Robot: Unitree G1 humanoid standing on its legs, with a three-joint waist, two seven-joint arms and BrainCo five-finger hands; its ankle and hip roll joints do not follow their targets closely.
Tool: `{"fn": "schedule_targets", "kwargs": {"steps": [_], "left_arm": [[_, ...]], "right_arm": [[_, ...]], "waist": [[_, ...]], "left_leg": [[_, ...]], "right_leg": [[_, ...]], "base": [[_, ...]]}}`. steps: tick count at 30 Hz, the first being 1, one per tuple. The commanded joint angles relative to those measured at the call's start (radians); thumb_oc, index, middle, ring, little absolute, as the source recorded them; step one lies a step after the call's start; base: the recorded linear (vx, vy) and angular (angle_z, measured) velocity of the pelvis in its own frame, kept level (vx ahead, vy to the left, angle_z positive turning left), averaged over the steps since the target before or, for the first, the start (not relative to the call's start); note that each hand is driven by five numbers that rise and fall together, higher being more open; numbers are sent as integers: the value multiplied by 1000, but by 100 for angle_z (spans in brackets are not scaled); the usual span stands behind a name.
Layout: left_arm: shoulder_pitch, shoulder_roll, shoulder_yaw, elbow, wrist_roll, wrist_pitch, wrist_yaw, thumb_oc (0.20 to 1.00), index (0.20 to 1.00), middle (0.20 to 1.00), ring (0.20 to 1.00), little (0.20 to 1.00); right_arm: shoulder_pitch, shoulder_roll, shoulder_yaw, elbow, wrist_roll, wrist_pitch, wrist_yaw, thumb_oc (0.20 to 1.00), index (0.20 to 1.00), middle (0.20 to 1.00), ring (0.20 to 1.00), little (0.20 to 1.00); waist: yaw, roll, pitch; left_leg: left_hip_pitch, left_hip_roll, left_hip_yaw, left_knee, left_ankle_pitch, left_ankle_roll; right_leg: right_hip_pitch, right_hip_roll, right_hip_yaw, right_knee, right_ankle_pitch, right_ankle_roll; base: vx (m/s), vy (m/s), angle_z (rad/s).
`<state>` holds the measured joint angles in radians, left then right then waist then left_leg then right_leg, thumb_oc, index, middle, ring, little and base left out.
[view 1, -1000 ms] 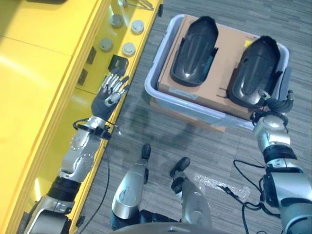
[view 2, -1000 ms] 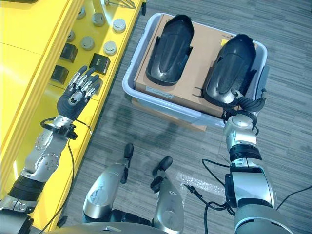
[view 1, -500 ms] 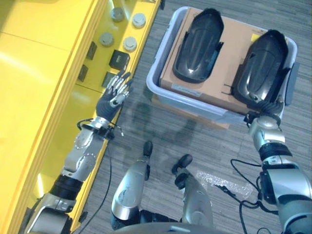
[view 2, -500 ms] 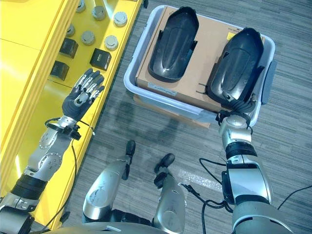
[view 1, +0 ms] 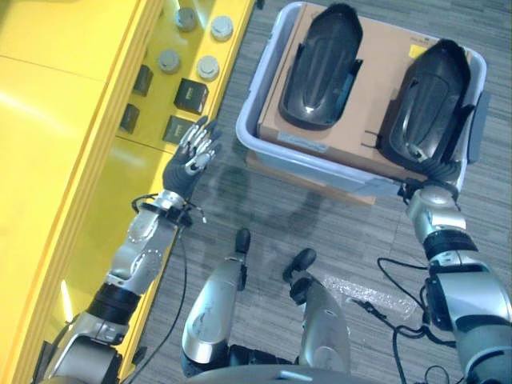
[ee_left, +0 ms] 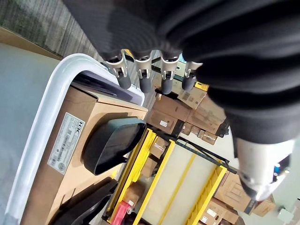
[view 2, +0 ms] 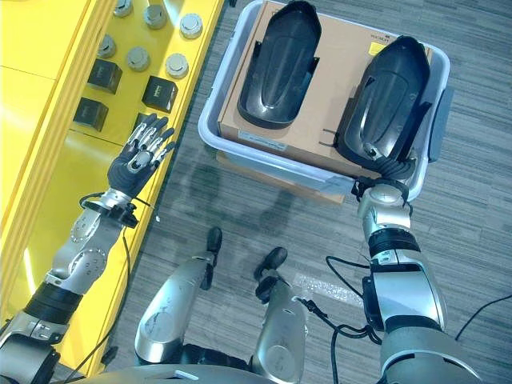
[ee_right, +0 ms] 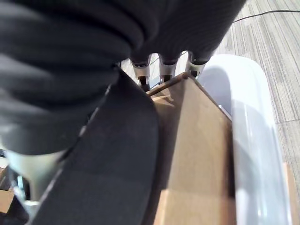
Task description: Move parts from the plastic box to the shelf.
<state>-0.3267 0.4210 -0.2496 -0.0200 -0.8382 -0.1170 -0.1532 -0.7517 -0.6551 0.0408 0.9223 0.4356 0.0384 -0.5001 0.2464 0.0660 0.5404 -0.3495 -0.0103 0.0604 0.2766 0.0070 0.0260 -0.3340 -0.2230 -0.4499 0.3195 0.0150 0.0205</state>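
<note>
Judging by both glossy black moulded parts (view 1: 322,67) (view 1: 428,104) lying on brown cardboard in our pale grey plastic box (view 1: 254,141), nothing is moved. Our right hand (view 2: 382,170) reaches the one at 3 o'clock, grip unclear; our left hand (view 1: 190,156) hangs spread by the yellow shelf (view 1: 72,152).
</note>
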Motion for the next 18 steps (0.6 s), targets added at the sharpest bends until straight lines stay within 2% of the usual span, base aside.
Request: {"fn": "schedule_targets", "kwargs": {"steps": [1,4,5,6,7,8,9,18], "left_arm": [[9,-14,20,-55,-18,-60,-18,1000,1000,1000,1000,1000],[2,-15,20,-52,-17,-58,-26,1000,1000,1000,1000,1000],[1,-15,22,-53,-14,-56,-27,1000,1000,1000,1000,1000],[1,-17,22,-52,-11,-57,-27,1000,1000,1000,1000,1000],[-3,-17,22,-52,-10,-57,-27,1000,1000,1000,1000,1000],[1,-18,22,-51,-11,-57,-27,1000,1000,1000,1000,1000],[-3,-17,23,-53,-12,-56,-27,1000,1000,1000,1000,1000],[-3,-16,26,-54,-11,-54,-40,1000,1000,1000,1000,1000]], "right_arm": [[16,2,78,-2,-3,14,39,1000,1000,1000,1000,1000],[11,9,83,-5,-3,26,63,1000,1000,1000,1000,1000],[10,10,85,-7,-5,29,65,780,780,780,780,780],[10,12,87,-9,-10,31,60,316,316,316,316,316],[6,12,85,-12,-11,32,59,200,200,200,200,200],[9,13,87,-11,-12,35,61,200,200,200,200,200],[5,12,87,-15,-12,40,60,200,200,200,200,200],[5,10,73,-25,9,50,47,200,200,200,200,200]], "waist": [[12,-7,-20],[11,-7,-20],[11,-7,-20],[10,-7,-20],[10,-6,-20],[10,-7,-20],[10,-6,-20],[9,-6,-20]], "left_leg": [[-79,0,-53,78,-64,-40],[-73,0,-52,70,-60,-40],[-72,-1,-53,65,-56,-40],[-70,0,-52,62,-54,-40],[-84,1,-47,56,-33,-34],[-66,1,-52,56,-52,-41],[-79,1,-47,49,-30,-35],[-66,2,-44,23,-18,-36]], "right_leg": [[72,-20,63,15,-87,110],[75,-21,64,14,-87,111],[75,-21,64,12,-84,111],[76,-20,64,11,-84,112],[65,-21,53,4,-68,102],[79,-19,65,8,-84,112],[69,-20,52,-1,-67,103],[74,-21,49,-12,-60,109]], "base": [[0,0,0],[0,0,0],[0,0,0],[-76,29,0],[0,0,0],[-72,23,0],[0,0,0],[-9,3,0]]}}
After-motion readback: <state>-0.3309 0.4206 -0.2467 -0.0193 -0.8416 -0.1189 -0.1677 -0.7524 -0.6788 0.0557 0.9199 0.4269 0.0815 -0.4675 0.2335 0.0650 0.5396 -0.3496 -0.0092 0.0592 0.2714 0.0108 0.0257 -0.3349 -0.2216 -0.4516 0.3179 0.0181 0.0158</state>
